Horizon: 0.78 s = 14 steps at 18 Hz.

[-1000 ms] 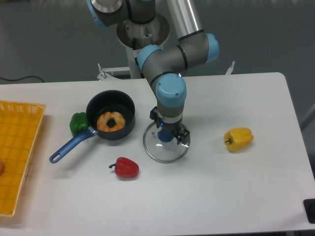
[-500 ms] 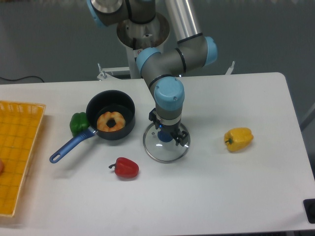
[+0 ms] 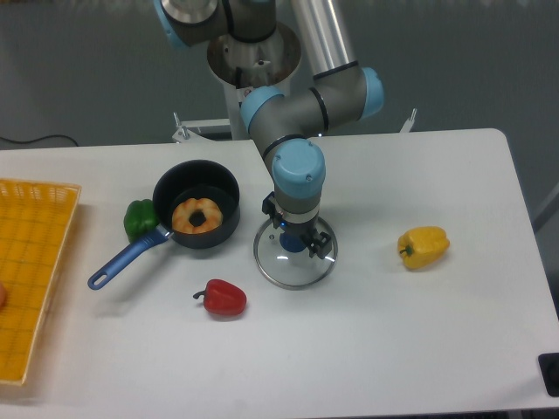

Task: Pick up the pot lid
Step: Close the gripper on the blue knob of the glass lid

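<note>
White table (image 3: 393, 349) against dark background (image 3: 79, 61)

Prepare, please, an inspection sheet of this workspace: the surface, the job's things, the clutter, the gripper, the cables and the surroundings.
Surface: white table; spills, nothing seen.
Job's things: clear pot lid lying on the table, blue knob up.
Clutter: black pan with a ring-shaped item inside; green pepper, red pepper, yellow pepper; yellow crate at left.
Gripper: open, fingertips apart above the lid, near the knob.
Cables: thin black cable near the far left edge.
Surroundings: dark background beyond the table.
</note>
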Tool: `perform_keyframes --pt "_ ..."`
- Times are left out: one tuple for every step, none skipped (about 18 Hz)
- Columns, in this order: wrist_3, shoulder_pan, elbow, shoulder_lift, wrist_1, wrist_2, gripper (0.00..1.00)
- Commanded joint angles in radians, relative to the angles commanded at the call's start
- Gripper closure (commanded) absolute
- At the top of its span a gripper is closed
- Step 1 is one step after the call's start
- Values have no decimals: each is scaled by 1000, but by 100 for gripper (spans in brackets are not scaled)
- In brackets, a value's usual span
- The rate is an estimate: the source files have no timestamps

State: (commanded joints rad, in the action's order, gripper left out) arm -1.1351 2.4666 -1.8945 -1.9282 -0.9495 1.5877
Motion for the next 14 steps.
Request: perform_keyframes --pt "0 0 0 0 0 0 6" --pt "0 -2 0 -2 0 0 10" --pt "6 -2 0 -2 0 -2 13" --pt "18 -6 2 -2 0 -2 15" --pt "29 -6 6 -5 -2 -2 18" --pt "38 -6 8 -8 -2 -2 19" --pt "41 -6 9 -9 -2 -2 20" --pt "44 -6 9 -9 -2 0 26" --pt "43 -6 9 -9 -3 0 29" --pt "41 -6 11 -9 -3 0 29" --pt "41 -6 11 -9 -3 0 30" --pt "40 -6 12 -9 -5 0 31" --pt "38 -6 15 -9 -5 0 34" --pt "37 -6 17 -9 -6 0 34"
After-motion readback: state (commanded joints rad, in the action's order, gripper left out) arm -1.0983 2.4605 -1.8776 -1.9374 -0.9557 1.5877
